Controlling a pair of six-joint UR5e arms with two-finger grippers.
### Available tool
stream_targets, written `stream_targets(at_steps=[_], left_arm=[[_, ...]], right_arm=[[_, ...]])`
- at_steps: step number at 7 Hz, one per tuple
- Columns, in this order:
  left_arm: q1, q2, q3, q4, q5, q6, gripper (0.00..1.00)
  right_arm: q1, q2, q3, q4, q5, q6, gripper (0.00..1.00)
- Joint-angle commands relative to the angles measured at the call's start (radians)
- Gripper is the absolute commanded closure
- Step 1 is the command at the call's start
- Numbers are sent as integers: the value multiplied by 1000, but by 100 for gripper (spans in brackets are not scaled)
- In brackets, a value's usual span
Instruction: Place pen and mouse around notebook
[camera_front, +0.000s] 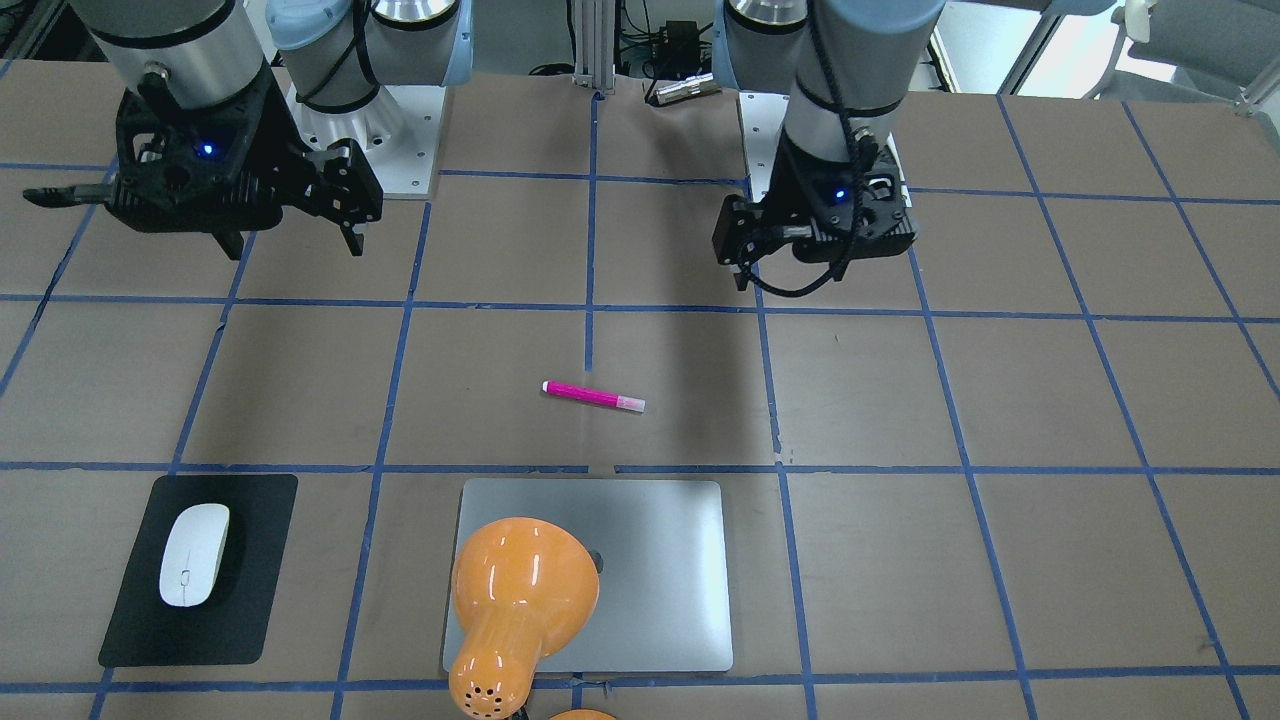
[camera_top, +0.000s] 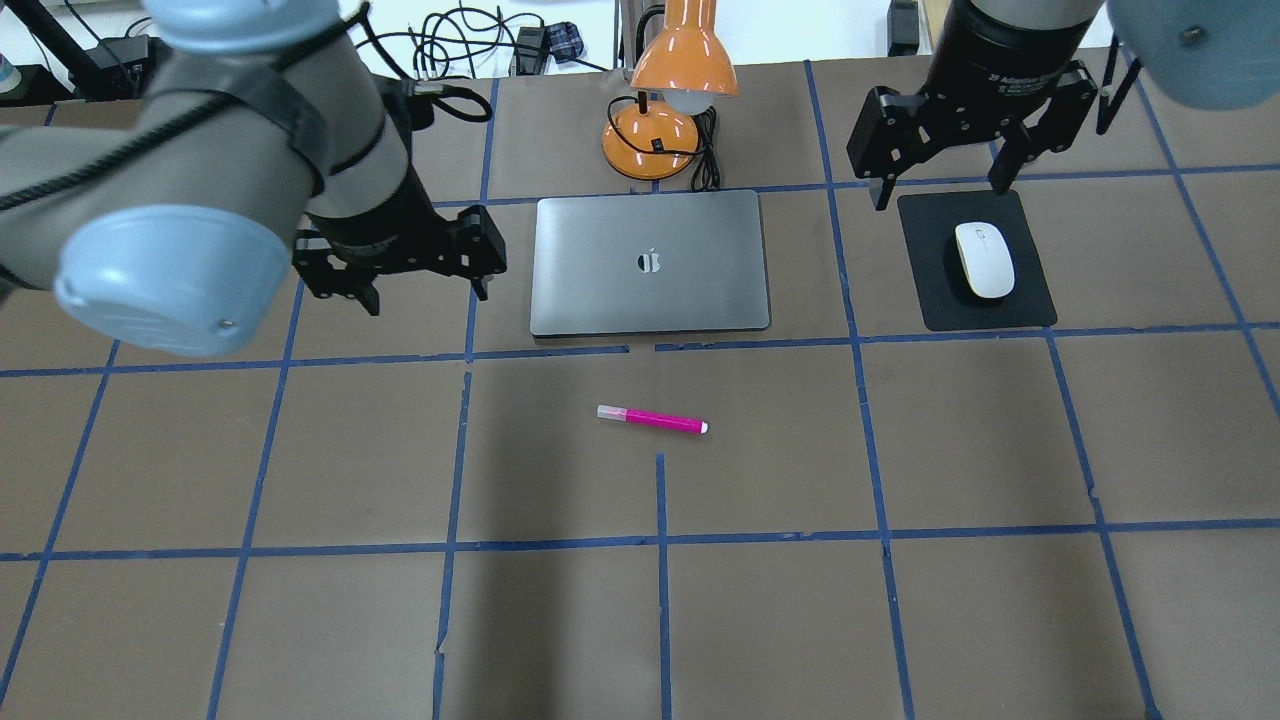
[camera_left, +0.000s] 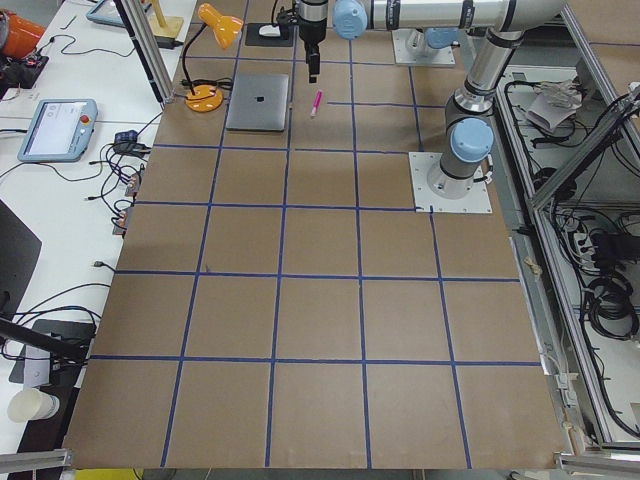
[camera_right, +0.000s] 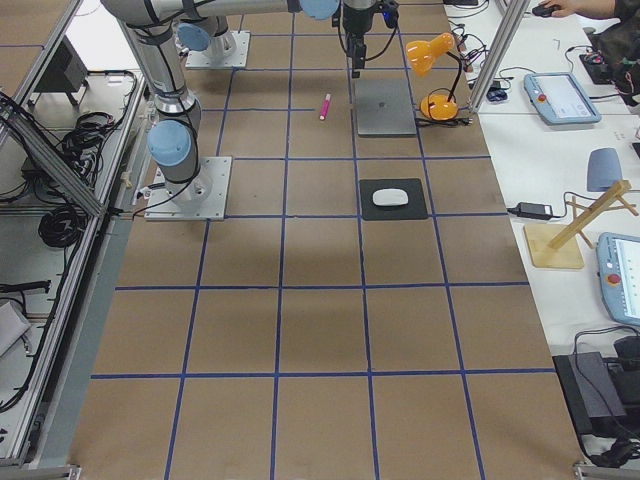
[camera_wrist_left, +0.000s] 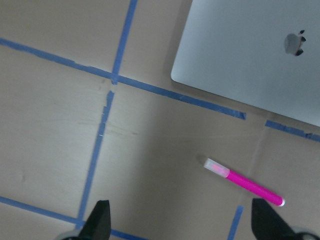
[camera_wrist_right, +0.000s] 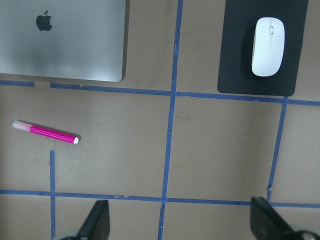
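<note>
Where the lamp (camera_front: 520, 590) overlaps the notebook (camera_front: 660, 580) frontally, overhead shows its logo (camera_top: 650, 262).

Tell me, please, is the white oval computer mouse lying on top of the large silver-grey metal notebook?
No, the white oval mouse lies on the thin black mat, well apart from the silver-grey notebook.

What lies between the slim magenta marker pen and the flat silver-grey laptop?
Between pen and laptop, overhead view shows only brown table and a blue tape line.
</note>
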Motion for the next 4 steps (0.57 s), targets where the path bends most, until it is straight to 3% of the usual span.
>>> stream_targets(at_steps=[1, 4], left_arm=[[117, 23, 93, -118, -42, 242, 0], [113, 38, 102, -155, -41, 238, 0]], right_arm=[[-15, -13, 12, 61, -15, 14, 0], [-20, -8, 12, 65, -13, 18, 0]])
